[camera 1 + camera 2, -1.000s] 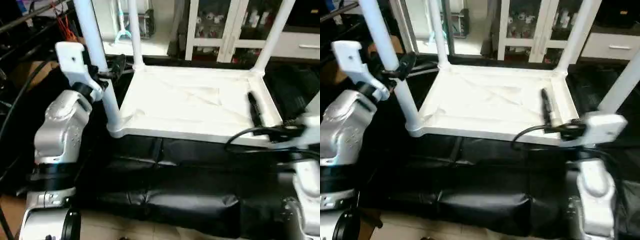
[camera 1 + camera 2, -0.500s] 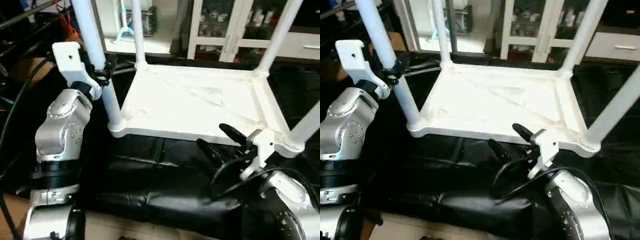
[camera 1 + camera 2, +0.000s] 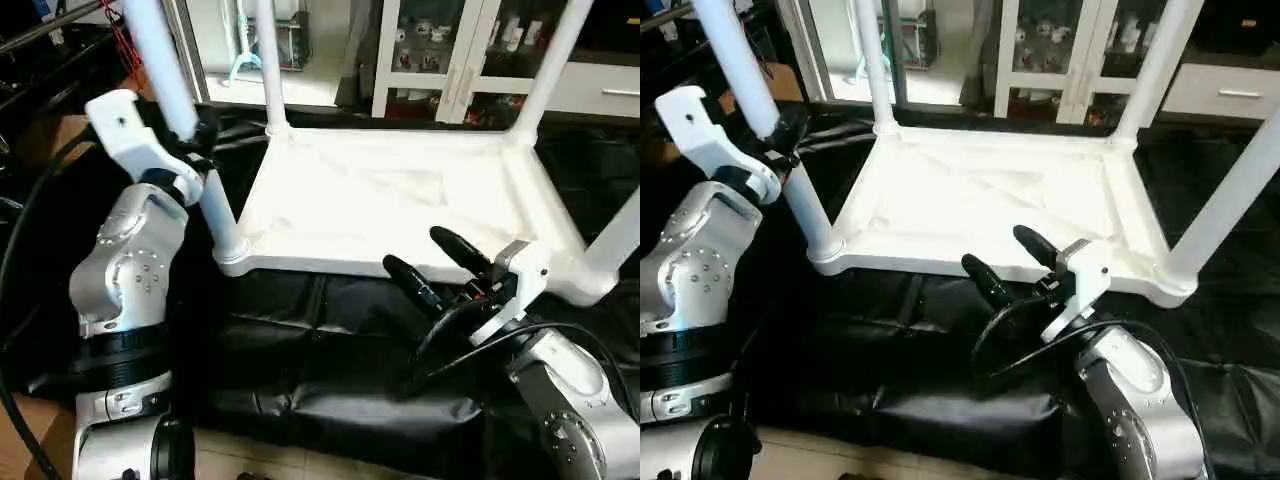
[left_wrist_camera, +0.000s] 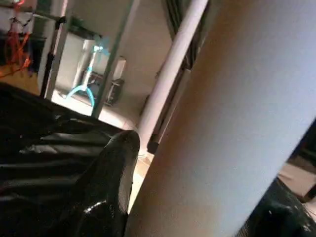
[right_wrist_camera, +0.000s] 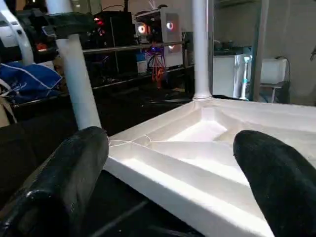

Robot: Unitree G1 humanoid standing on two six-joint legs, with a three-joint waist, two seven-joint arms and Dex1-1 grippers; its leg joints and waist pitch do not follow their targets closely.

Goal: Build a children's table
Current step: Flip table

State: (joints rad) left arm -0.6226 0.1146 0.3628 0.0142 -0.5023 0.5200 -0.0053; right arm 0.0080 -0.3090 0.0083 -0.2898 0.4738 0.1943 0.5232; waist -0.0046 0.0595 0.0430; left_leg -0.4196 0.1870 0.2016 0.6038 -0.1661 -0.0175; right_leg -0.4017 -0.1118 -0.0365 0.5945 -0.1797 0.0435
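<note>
A: Black padded covering (image 3: 330, 390) spreads under everything, with white glass-fronted cabinets (image 3: 450, 60) behind. Where is the table?

B: The tabletop (image 3: 400, 200) lies upside down on that covering, ribbed underside up, with four white legs standing in its corner sockets.

A: And the left gripper (image 3: 780, 140)?

B: It is at the tabletop's near-left corner, its black fingers (image 4: 111, 187) closed around the leg (image 3: 185, 120) standing there, partway up the tube.

A: The right one?

B: The right gripper (image 3: 435, 265) hovers just in front of the tabletop's near edge, toward the right, jaws spread wide, gripping nothing. Its fingers (image 5: 74, 173) point across the rim.
</note>
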